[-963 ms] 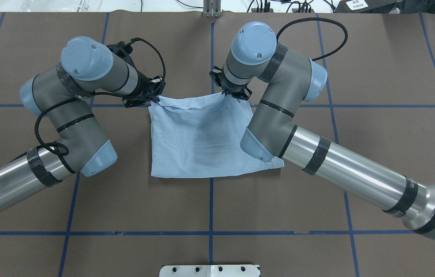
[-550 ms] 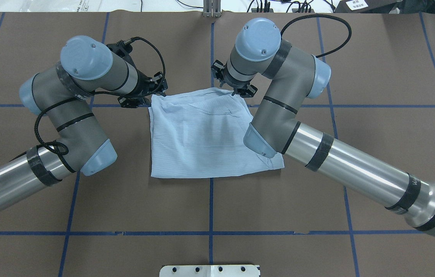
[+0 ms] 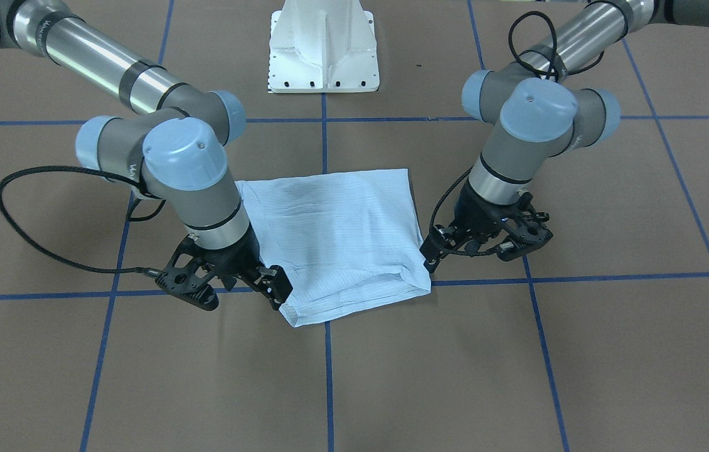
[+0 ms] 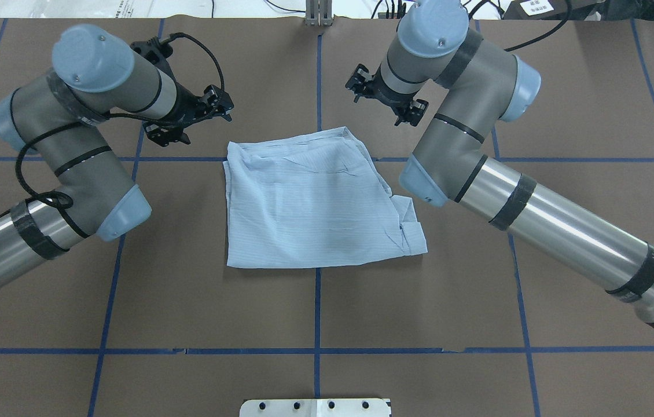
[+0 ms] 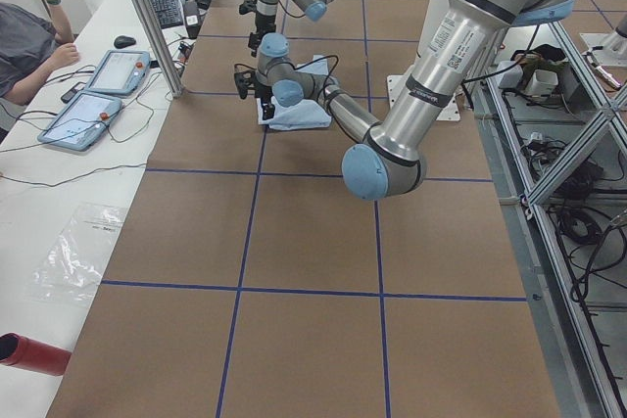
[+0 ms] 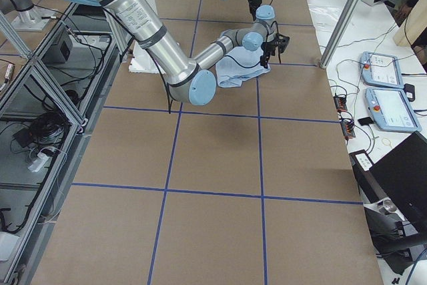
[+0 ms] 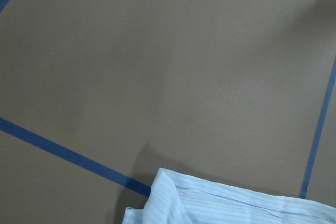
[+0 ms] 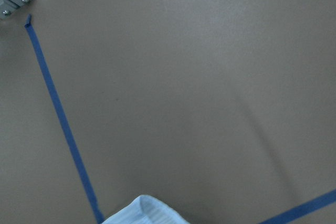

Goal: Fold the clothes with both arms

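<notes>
The pale blue striped shirt [image 4: 304, 202] lies folded into a rough rectangle at the table's middle, with a cuff or collar part sticking out at its right edge [image 4: 411, 223]. It also shows in the front view [image 3: 335, 232]. My left gripper [image 4: 202, 123] is open and empty, just beyond the shirt's far left corner and apart from it. My right gripper [image 4: 383, 105] is open and empty beyond the far right corner. In the front view the left gripper [image 3: 483, 254] and right gripper [image 3: 238, 294] flank the shirt's near edge. Each wrist view shows only a shirt corner [image 7: 226, 203] [image 8: 142, 213].
Brown table cover with a blue tape grid [image 4: 316, 350]. The white pedestal base [image 3: 323, 50] stands on the near side of the shirt. A metal plate [image 4: 315, 407] sits at the near table edge. Tablets [image 5: 93, 105] and an operator [image 5: 24, 41] are on the far side bench.
Both grippers have let go of the shirt's far edge and drawn back up and away from it. The far edge now lies flat on the folded shirt.
</notes>
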### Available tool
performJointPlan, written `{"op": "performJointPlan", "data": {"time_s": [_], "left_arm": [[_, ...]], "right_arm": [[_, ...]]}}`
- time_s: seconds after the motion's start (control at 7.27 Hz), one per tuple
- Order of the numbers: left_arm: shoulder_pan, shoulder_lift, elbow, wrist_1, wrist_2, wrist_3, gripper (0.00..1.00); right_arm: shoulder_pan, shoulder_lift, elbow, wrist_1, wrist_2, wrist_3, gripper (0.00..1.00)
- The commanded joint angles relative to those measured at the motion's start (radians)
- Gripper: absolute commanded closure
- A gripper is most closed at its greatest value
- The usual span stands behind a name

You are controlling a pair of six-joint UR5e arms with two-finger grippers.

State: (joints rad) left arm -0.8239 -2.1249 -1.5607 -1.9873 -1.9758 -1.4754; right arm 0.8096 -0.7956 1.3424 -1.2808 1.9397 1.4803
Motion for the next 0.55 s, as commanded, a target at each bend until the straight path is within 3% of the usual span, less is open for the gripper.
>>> {"op": "performJointPlan", "data": {"time_s": [0.0,0.41], "left_arm": [[-0.104,0.122,-0.095,0.005,-0.051,0.238,0.0],[-0.287,0.218,-0.188,0.213,-0.052,0.74,0.0]], "right_arm": [[0.155,-0.223,0.131,-0.012,0.092,-0.365,0.0],[0.38,-0.425,0.181,-0.066,0.22,-0.894,0.0]]}}
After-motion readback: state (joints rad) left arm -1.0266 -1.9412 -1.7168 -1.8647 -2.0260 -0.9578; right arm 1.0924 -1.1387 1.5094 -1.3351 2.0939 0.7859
